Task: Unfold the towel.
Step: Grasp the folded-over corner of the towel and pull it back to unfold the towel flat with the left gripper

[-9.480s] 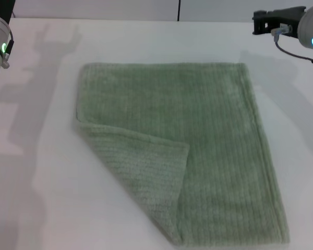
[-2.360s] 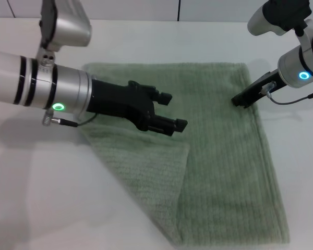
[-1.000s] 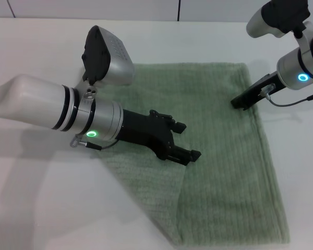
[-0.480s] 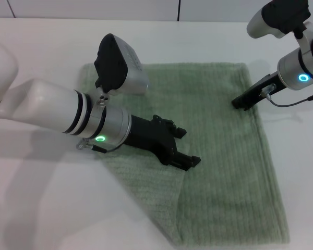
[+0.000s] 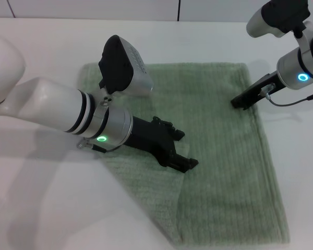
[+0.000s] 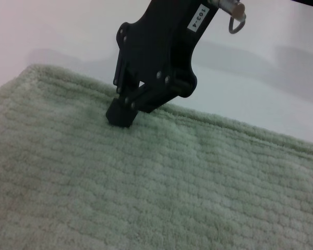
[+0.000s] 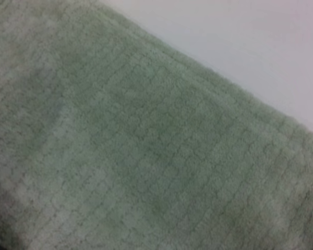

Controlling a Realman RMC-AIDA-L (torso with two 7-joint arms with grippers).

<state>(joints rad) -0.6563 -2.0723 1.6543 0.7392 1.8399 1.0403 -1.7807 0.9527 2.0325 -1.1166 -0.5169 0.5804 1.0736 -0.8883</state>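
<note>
towel (image 5: 219, 156): flat at table centre, 7 o'clock corner folded over | left gripper (image 5: 181, 150): jaws spread, straddling fold tip for pickup | right gripper (image 5: 243, 101): pinning 2 o'clock edge as anchor, jaws shut

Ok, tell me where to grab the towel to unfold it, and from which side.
Grip the towel at the tip of its folded-over corner, where the left gripper already sits. That flap lies doubled on top, so its free point can be pinched from above and likely drawn back toward the robot's near left. The right gripper presses on the far right edge.
</note>
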